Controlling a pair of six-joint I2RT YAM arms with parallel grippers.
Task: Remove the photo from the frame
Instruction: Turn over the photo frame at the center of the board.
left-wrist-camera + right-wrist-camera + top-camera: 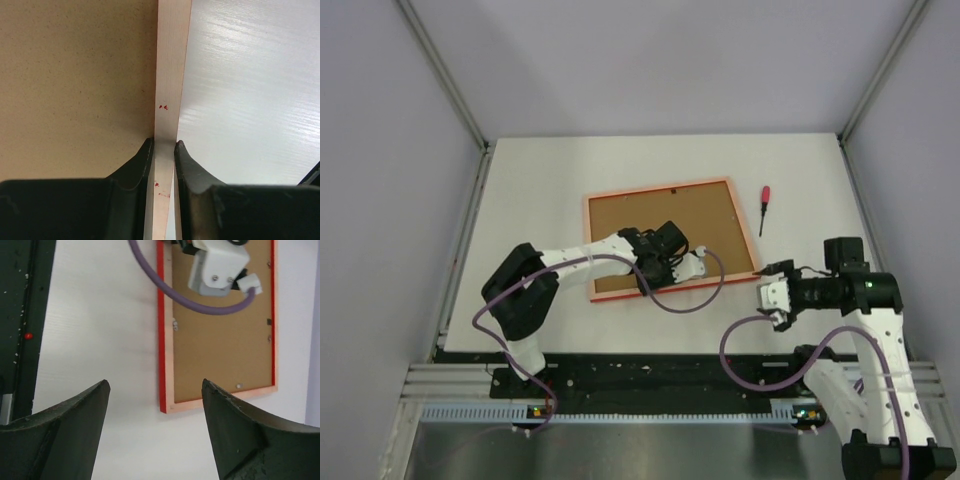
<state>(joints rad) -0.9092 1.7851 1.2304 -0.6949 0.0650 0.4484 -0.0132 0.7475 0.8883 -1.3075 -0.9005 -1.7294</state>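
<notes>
Left wrist: left pincer (164, 143) pinches the frame (170, 60) rim; right pincer (155, 382) gapes empty. Frame looks stiff, light; rim's the hold.

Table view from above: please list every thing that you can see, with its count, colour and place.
frame: one, red edge with pale pink rim, mid-table, lying back up
board: one, brown, inside the frame
photo: none visible
screwdriver: one, red handle with dark shaft, right of the frame
table: one, white
cables: two, purple, one on each arm
arms: two, white and black, bases at the near edge
left gripper: black, closed on the frame's near rim
right gripper: black, open, above the table near the frame's corner
</notes>
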